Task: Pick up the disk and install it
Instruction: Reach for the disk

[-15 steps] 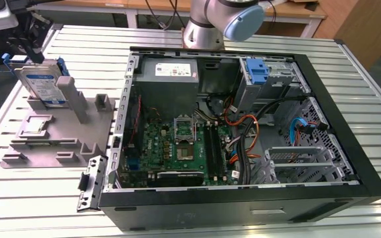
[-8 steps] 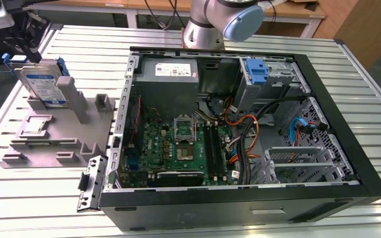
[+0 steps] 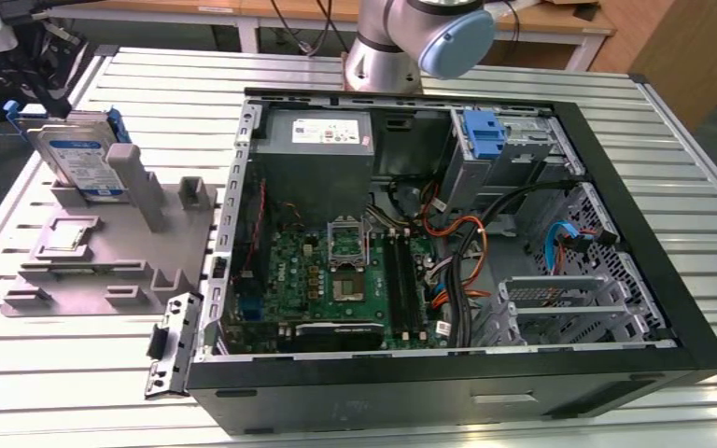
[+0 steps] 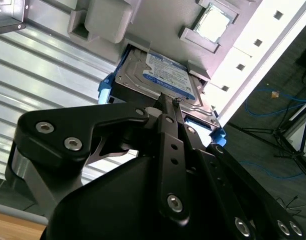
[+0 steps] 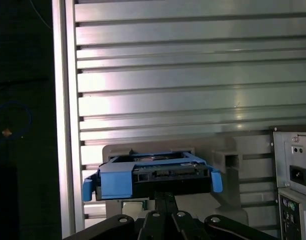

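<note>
The pincer (image 4: pixel 168 100) has its fingers drawn together, tips at the top edge of the one disk (image 4: pixel 165 75). The disk stands upright in the single grey holder (image 3: pixel 97 252) on the counter (image 3: pixel 60 373). The pick-up looks to be in hand, and lifting would call for a secure hold. Farther off lies one open computer case (image 3: pixel 458 392), with one bare blue bracket (image 3: pixel 488 138) inside.

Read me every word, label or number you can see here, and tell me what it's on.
Disk: white-and-blue label, print too small to read.
Grey power supply box: white label, print too blurred to read.
Nothing else legible.
</note>
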Available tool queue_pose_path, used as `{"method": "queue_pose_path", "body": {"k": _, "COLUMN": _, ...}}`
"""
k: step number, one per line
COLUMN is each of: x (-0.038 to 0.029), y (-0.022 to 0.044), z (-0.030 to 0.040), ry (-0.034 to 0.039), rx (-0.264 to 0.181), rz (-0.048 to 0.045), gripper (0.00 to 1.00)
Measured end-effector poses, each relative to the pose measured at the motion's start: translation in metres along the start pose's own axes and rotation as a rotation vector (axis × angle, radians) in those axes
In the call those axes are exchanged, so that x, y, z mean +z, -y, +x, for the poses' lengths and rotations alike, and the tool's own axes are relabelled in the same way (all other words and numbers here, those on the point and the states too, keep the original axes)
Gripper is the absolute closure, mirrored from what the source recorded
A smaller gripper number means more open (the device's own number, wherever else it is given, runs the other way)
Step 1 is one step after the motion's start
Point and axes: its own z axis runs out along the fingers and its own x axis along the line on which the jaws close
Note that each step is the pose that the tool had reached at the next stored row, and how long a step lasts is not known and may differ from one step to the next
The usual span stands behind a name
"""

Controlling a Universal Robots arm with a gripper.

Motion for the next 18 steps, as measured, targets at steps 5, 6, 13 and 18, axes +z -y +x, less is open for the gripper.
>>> {"method": "queue_pose_path", "body": {"k": 5, "x": 0.0006, "y": -0.0031, "z": 0.0005, "ry": -0.0003, "rx": 0.000, "rz": -0.0012, "gripper": 0.89}}
{"method": "queue_pose_path", "body": {"k": 6, "x": 0.0009, "y": -0.0036, "z": 0.0006, "ry": -0.0001, "rx": 0.000, "rz": -0.0019, "gripper": 0.89}}
{"method": "queue_pose_path", "body": {"k": 13, "x": 0.0021, "y": -0.0049, "z": 0.0027, "ry": -0.0002, "rx": 0.000, "rz": -0.0026, "gripper": 0.89}}
{"method": "queue_pose_path", "body": {"k": 18, "x": 0.0022, "y": -0.0049, "z": 0.0029, "ry": -0.0004, "rx": -0.001, "rz": -0.0025, "gripper": 0.89}}
